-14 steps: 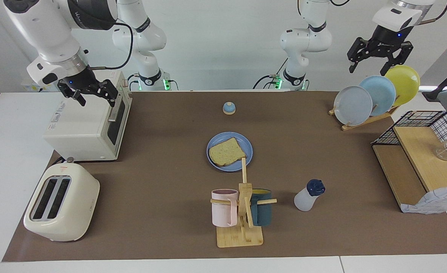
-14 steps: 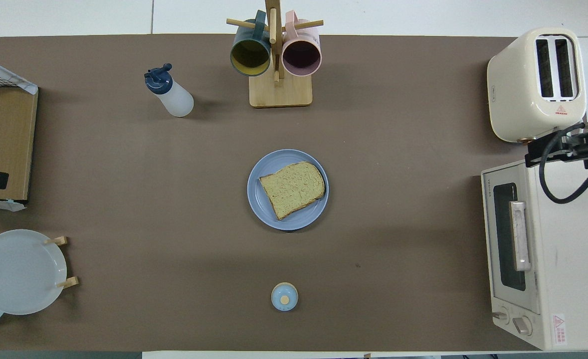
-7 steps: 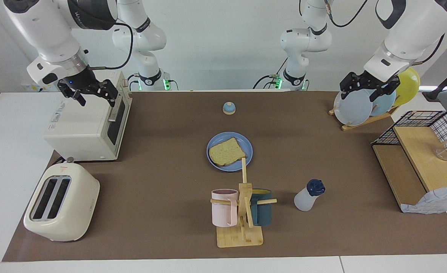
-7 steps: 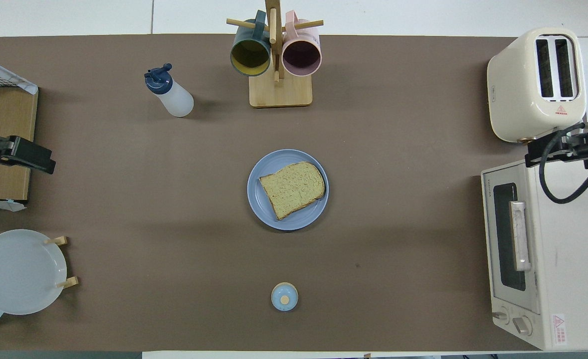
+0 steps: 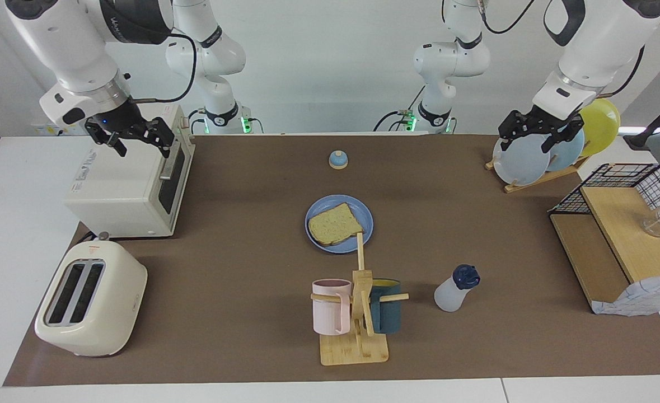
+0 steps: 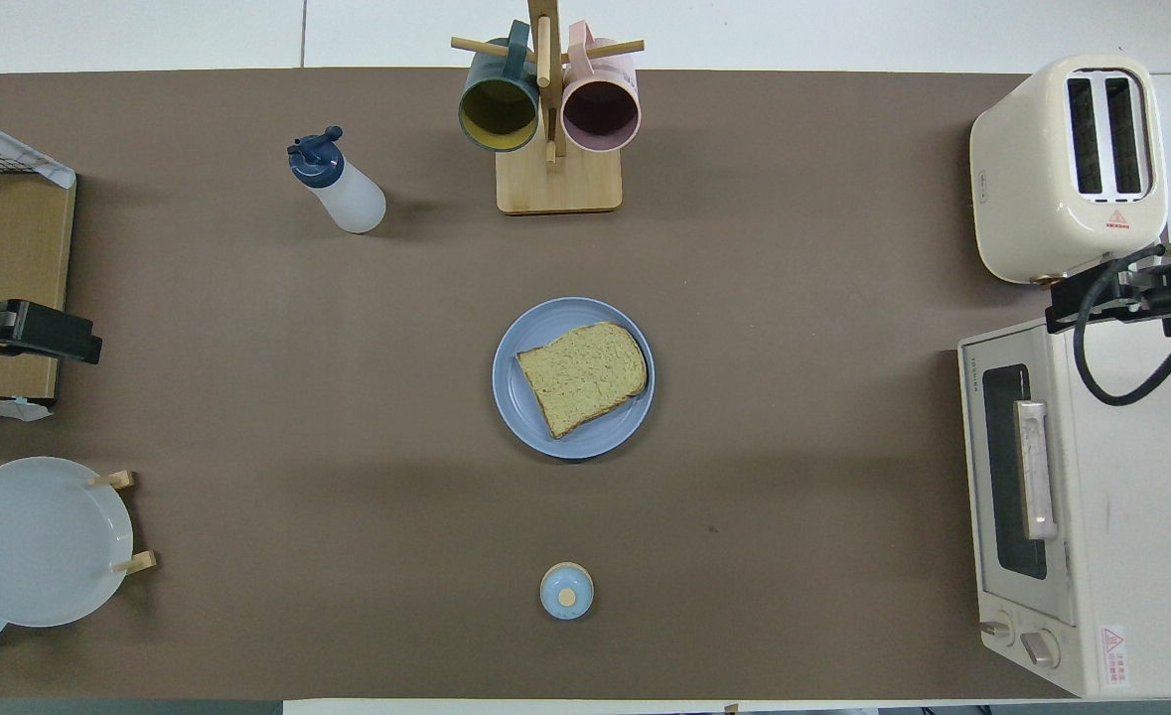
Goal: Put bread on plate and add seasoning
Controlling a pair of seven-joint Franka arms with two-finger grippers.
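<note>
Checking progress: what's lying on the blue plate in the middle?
One slice of bread lies flat on the plate. No seasoning is visible on it; the plate beneath it shows around its edges.

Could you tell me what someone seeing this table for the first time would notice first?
Probably the bread lying on the blue plate at the table's middle, with the seasoning bottle standing untouched farther from the robots, beside the mug tree. The left gripper hangs open near the wooden shelf; the right gripper waits open over the toaster oven.

Overhead shot's edge is cutting off the wooden shelf (image 6: 4,268) and the plates in the rack (image 6: 39,541).
</note>
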